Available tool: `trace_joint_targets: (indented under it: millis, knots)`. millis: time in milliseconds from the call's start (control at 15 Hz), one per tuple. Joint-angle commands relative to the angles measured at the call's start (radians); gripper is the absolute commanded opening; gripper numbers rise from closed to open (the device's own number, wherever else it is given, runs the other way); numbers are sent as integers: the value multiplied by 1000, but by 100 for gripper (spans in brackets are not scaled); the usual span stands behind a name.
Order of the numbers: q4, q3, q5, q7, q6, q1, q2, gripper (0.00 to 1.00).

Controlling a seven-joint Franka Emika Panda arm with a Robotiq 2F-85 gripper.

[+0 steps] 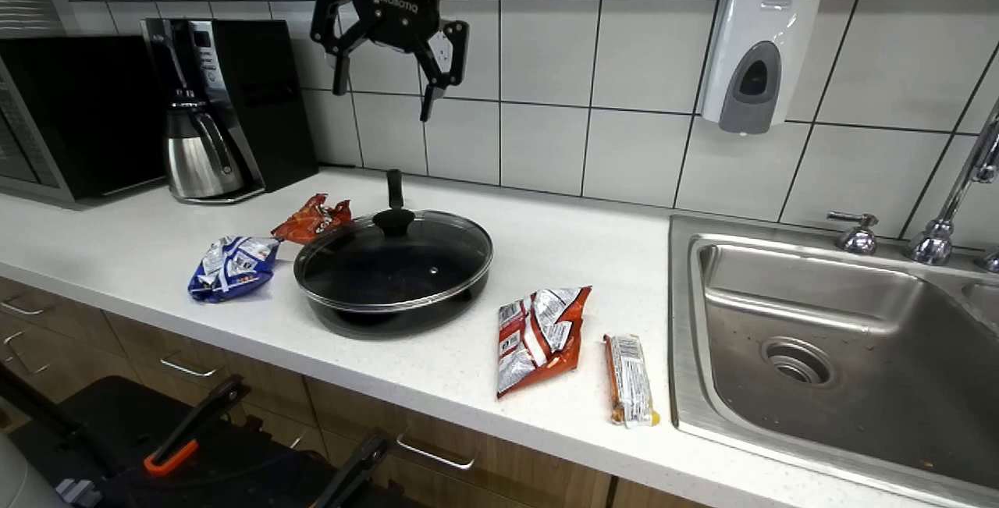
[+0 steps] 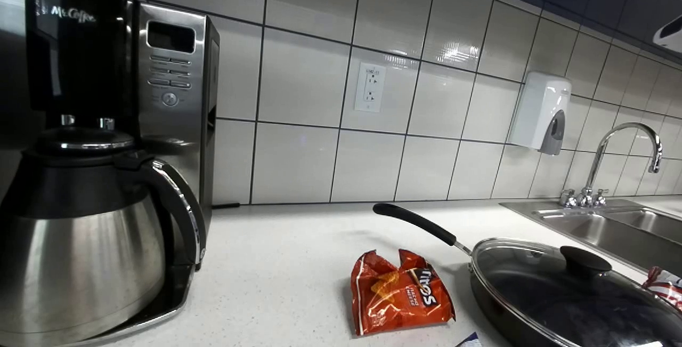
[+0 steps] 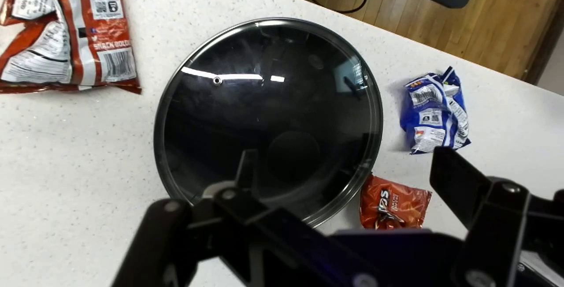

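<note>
One black two-fingered gripper, jaws spread wide, empty, above white countertop. At its six o'clock, exterior view: round black pan under clear glass lid. Blue-white snack bag at pan's three o'clock, wrist view. Seemingly pre-contact step; gripping black lid knob would call for descent.
</note>
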Motion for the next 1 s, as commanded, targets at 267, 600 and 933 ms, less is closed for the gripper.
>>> trace_joint_targets:
  millis: [267, 600, 933]
  knots:
    - [110, 127, 28, 115, 41, -21, 183, 100]
    - [109, 193, 1, 262, 115, -22, 228, 100]
    - [116, 208, 0, 325, 92, -34, 256, 100]
